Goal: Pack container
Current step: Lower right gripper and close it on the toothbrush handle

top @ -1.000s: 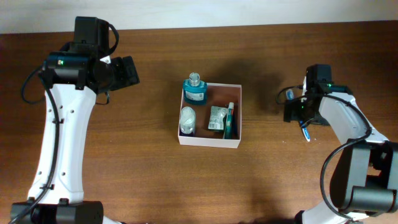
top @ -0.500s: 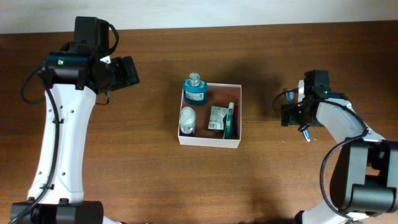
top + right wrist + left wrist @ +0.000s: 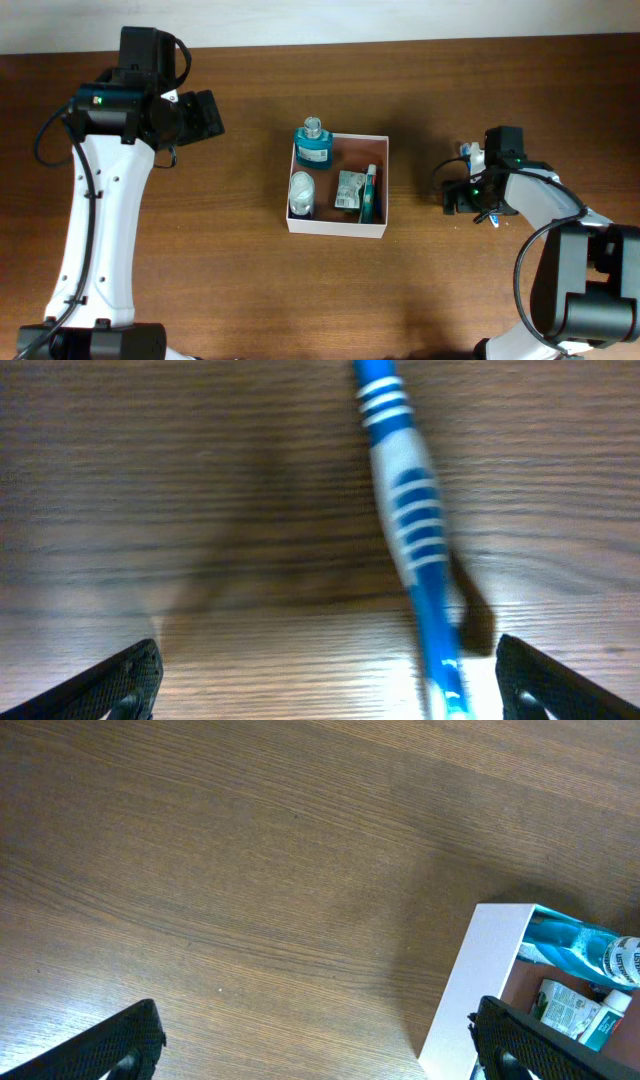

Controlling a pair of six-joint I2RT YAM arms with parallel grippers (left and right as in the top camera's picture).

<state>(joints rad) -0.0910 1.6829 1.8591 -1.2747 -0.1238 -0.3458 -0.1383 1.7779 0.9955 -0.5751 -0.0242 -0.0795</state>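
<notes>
While the right gripper (image 3: 328, 678) hung low with fingers spread wide, a blue-and-white toothbrush (image 3: 410, 530) lay on the table (image 3: 200, 260) between them. Open box (image 3: 336, 226) sat mid-table, well apart, holding bottles (image 3: 313, 148). Left gripper (image 3: 207, 114) farther back-left, fingers also spread, empty.

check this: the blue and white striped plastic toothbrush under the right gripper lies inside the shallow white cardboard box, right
No. The blue and white striped plastic toothbrush is under the right gripper, but it lies on the bare wooden table, apart from the shallow white cardboard box, not inside it. The right wrist view shows it on the wood.
</notes>
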